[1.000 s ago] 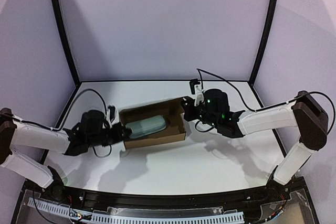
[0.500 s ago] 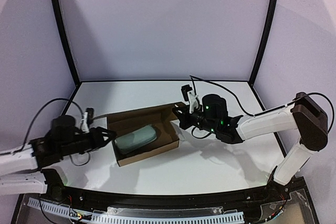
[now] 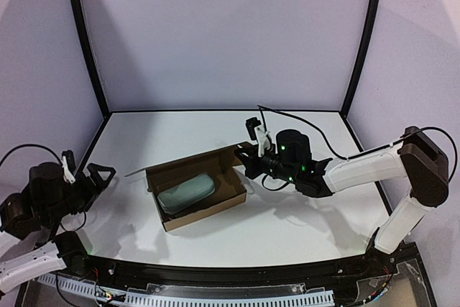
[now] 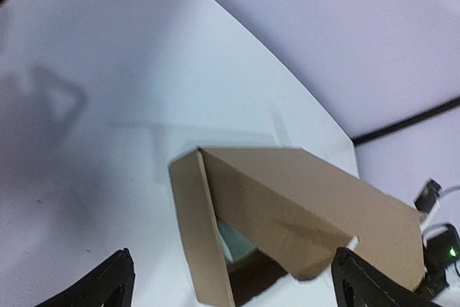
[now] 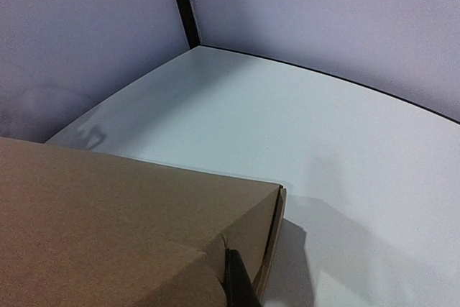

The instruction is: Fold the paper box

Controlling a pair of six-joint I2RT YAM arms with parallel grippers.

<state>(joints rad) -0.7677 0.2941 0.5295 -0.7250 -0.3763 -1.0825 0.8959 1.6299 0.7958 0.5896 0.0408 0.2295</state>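
Observation:
The paper box is a shallow brown cardboard tray lying slantwise mid-table, its long flap standing along the far side. A pale green case lies inside it. My right gripper is shut on the box's right end wall. In the right wrist view one dark finger presses the creased cardboard at the corner. My left gripper is far to the left, open and apart from the box. The left wrist view has the box ahead of the wide-open gripper.
Black frame posts and pale walls enclose the white table at the back and sides. The right arm's cable loops above its wrist. A black rail runs along the near edge.
My left gripper let go of the box's left end, opened wide and drew back to the left. The box slid and turned a little leftward with the right gripper.

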